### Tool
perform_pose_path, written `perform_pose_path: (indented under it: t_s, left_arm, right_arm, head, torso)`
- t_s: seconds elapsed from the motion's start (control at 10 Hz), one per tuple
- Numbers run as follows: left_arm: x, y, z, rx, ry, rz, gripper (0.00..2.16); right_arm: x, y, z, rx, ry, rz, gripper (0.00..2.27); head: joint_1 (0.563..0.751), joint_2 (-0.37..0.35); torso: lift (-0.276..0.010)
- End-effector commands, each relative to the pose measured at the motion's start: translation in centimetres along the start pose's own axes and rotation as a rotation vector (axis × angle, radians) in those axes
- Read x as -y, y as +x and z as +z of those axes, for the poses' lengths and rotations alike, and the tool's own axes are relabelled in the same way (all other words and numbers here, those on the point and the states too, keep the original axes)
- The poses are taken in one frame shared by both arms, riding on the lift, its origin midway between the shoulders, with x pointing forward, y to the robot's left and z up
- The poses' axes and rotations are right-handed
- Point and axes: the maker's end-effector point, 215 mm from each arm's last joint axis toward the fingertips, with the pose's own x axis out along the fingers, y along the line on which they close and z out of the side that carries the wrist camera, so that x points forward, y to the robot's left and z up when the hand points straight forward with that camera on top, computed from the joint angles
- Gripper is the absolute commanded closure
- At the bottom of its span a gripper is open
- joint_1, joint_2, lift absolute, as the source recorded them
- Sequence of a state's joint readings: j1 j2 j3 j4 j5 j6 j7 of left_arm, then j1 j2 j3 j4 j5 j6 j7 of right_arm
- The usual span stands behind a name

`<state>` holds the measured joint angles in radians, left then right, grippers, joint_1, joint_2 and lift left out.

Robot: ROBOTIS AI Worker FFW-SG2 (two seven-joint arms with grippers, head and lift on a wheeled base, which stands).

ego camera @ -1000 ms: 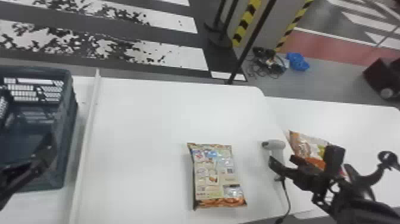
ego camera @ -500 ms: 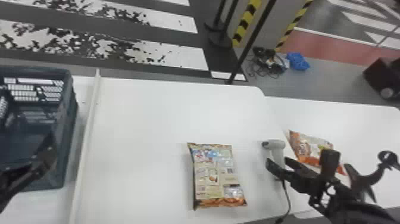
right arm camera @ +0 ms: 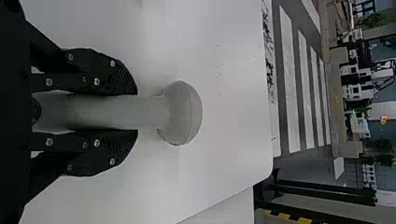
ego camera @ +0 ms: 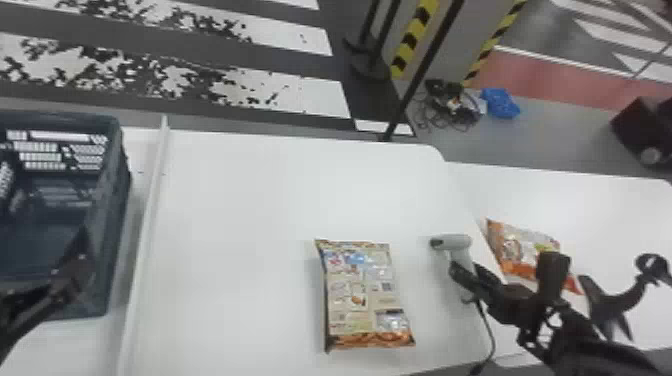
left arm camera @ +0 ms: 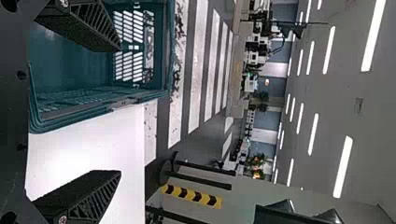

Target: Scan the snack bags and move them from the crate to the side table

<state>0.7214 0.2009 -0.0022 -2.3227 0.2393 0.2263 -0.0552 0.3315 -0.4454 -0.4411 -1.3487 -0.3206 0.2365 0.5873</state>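
- Since the earlier frames, right black two-fingered gripper (ego camera: pixel 465 274) has drawn together; pale-grey handheld scanner (ego camera: pixel 451 242) has shifted slightly toward the nearer bag.
- White work table (ego camera: pixel 260 200): broad stretch between raised rail and bag; rounded far corner.
- White side table (ego camera: pixel 615 215) abuts its right edge.
- Dark blue-green plastic crate (ego camera: pixel 120 200), slatted, left of white rail (ego camera: pixel 149 210).
- Left black two-fingered gripper (ego camera: pixel 75 270) at crate's near-right part, fingers wide apart.
- Orange-and-cream snack bag (ego camera: pixel 360 295) flat on work table, printed panels uppermost.
- Orange-and-white snack bag (ego camera: pixel 525 260) on side table, beside the seam, partly hidden.
- Scanner's handle clamped between right fingers.
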Motion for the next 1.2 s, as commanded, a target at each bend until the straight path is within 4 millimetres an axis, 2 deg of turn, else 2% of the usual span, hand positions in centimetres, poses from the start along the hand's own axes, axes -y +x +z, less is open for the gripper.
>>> perform_pose_path:
  t_s: [0.0, 0.2, 0.4, 0.7, 1.1]
  left_arm:
    - [0.1, -0.2, 0.2, 0.003, 0.000, -0.001, 0.06]
    - [0.1, -0.3, 0.2, 0.003, 0.003, -0.003, 0.06]
    - [0.2, -0.1, 0.2, 0.004, -0.002, -0.006, 0.06]
    - [0.2, -0.4, 0.2, 0.006, -0.006, -0.003, 0.06]
    - [0.4, -0.7, 0.6, 0.023, -0.020, -0.003, 0.06]
  right_arm:
    - [0.0, -0.5, 0.0, 0.016, 0.003, -0.014, 2.24]
    - [-1.6, -4.0, 0.2, 0.070, 0.061, -0.022, 2.24]
    - [-4.1, -8.6, 0.7, 0.136, 0.125, -0.014, 2.24]
    - [-8.9, -10.9, 0.2, 0.120, 0.171, 0.069, 2.24]
    - [-13.6, -12.4, -1.6, 0.057, 0.236, 0.166, 2.24]
  head:
    - [0.695, -0.350]
    - [0.695, -0.350]
    - [0.695, -0.350]
    - [0.695, -0.350]
    - [0.695, -0.350]
  torso:
    - [-0.087]
    - [-0.087]
    - [-0.087]
    - [-0.087]
    - [-0.087]
